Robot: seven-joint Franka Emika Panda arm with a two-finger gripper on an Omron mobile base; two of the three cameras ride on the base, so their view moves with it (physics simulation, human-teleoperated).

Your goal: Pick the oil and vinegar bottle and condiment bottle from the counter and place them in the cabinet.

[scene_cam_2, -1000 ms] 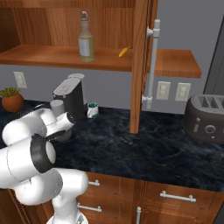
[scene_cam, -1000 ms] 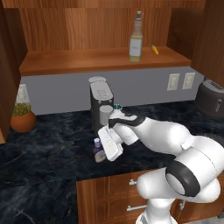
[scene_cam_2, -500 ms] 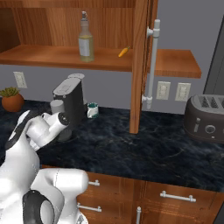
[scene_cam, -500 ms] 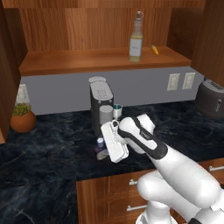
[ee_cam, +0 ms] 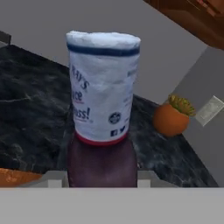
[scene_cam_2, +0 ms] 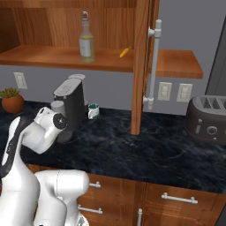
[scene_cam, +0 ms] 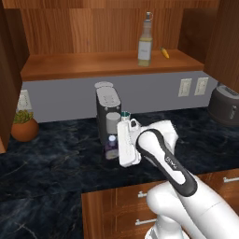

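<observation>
The claw (ee_cam: 103, 178) pinches the dark condiment bottle (ee_cam: 102, 131), whose white label with blue print reads only partly, "…ss!", over the dark bench (ee_cam: 26, 109).

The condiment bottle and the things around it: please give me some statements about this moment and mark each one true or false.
1. The gripper is shut on the condiment bottle. True.
2. The oil and vinegar bottle lies on the counter. False: it stands upright on the cabinet shelf.
3. A potted plant stands on the counter. True.
4. The toaster is on the cabinet shelf. False: it sits on the counter.
5. The condiment bottle is right by the coffee machine. True.
</observation>
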